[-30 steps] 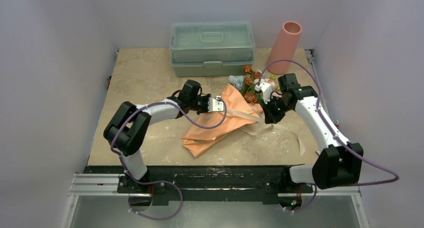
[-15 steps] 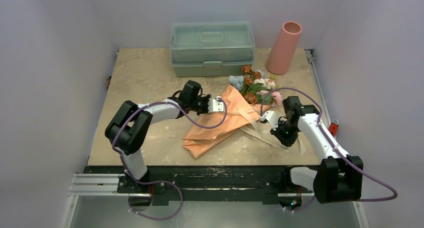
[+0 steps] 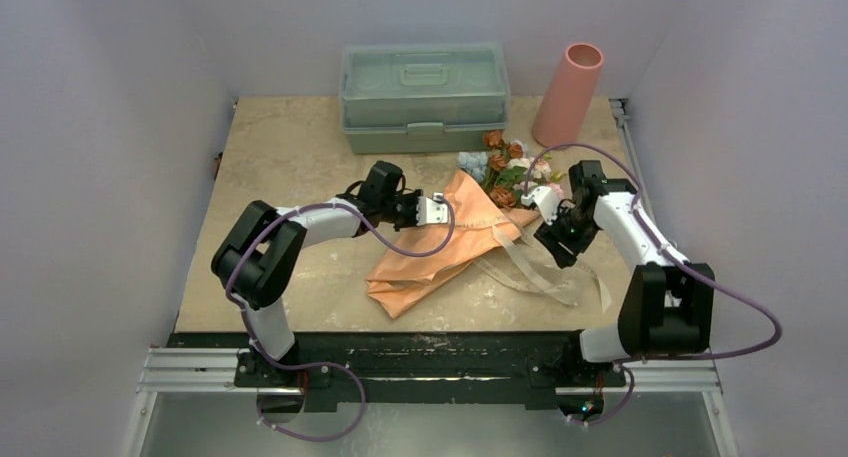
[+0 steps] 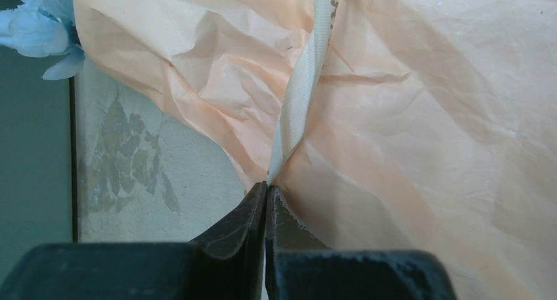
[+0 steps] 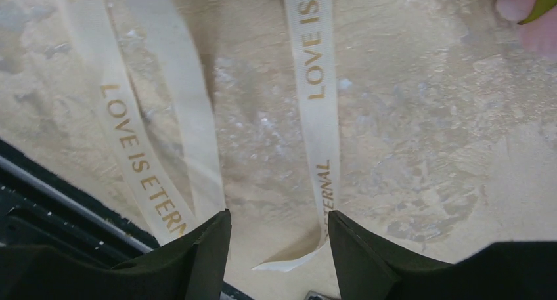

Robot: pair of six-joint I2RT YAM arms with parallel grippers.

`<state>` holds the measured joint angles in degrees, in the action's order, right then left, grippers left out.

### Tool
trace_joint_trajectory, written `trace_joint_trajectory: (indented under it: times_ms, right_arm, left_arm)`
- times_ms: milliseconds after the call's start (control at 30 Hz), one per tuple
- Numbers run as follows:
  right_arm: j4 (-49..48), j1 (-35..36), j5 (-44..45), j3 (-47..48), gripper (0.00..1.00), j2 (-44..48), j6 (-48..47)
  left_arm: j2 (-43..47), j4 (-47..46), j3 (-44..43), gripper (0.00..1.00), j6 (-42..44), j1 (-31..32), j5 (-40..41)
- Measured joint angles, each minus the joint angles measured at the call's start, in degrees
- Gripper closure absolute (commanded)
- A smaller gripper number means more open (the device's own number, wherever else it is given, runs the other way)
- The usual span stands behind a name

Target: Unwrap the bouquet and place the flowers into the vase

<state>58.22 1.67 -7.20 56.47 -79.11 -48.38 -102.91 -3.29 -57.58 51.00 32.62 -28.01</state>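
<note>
Bouquet (image 3: 450,242) lies flat on the worktop (image 3: 290,147), near side of the vase (image 3: 570,95) and to its left. Flower end points toward the vase, paper tail points away from it. Orange paper is crumpled and half loosened but wraps the stems.

Flowers (image 3: 505,167) poke out of the paper end closest to the vase, near its foot, not touching. In the left wrist view one pale blue bloom (image 4: 39,31) shows at the paper edge.

Ribbon (image 3: 540,272) is undone. It trails in loose loops on the worktop on the near side of the vase, printed text visible in the right wrist view (image 5: 315,83).

Left tool (image 4: 266,192) is closed tight. Its tips pinch one ribbon strand right at the paper, on the bouquet side farthest from the vase. Right tool (image 5: 279,221) has jaws apart with nothing between them. It hovers over the ribbon tails, right of the bouquet and on the near side of the vase.

Vase stands upright, mouth clear. A grey-green box (image 3: 423,95) sits to the vase's left.

Handling, my judgement: paper is light, soft, tears and slides easily. Ribbon is limp and thin, so pinch it flat. Blooms are soft and stems thin and bendy, likely springy. Best hold is the bundled stems mid-length after peeling the paper back, not the heads. The tall vase could tip if bumped.
</note>
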Motion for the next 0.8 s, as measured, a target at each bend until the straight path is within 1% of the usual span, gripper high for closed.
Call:
trace_joint_trajectory:
  times_ms: [133, 333, 433, 467, 533, 600, 700, 767, 800]
  right_arm:
    - [-3.7, -3.3, 0.3, 1.4, 0.40, -6.5, 1.4]
    - [-5.9, -8.3, 2.0, 1.9, 0.40, -13.1, 1.4]
    - [-7.3, -8.7, 2.6, 1.9, 0.43, -15.1, 1.2]
    - [-7.8, -8.7, 2.8, 1.9, 0.45, -15.7, 1.2]
    - [-8.8, -8.7, 3.1, 1.8, 0.54, -16.8, 1.2]
    - [-9.8, -8.7, 3.2, 1.7, 0.66, -17.9, 1.4]
    - [-11.3, -8.6, 4.3, 1.5, 0.99, -18.7, 1.7]
    - [-12.5, -8.7, 5.5, 1.7, 1.00, -18.9, 2.1]
    - [-12.5, -8.8, 5.6, 1.9, 1.00, -19.0, 2.3]
  left_arm:
    - [0.0, 0.2, -0.2, 1.00, 0.0, 0.0, 0.0]
    - [0.0, 0.4, -0.2, 1.00, 0.0, 0.0, 0.0]
    - [-0.1, 0.4, -0.3, 1.00, 0.0, 0.0, 0.0]
    - [-0.2, 0.4, -0.3, 1.00, 0.0, 0.0, 0.0]
    - [-0.3, 0.4, -0.4, 1.00, 0.0, 0.0, 0.0]
    - [-0.3, 0.3, -0.5, 1.00, -0.5, 0.0, 0.0]
    - [-0.3, 0.3, -0.9, 0.99, -1.3, -0.1, 0.0]
    - [-0.3, 0.3, -1.4, 0.89, -2.1, -0.1, 0.0]
    - [-0.3, 0.2, -1.6, 0.82, -2.4, -0.1, 0.0]
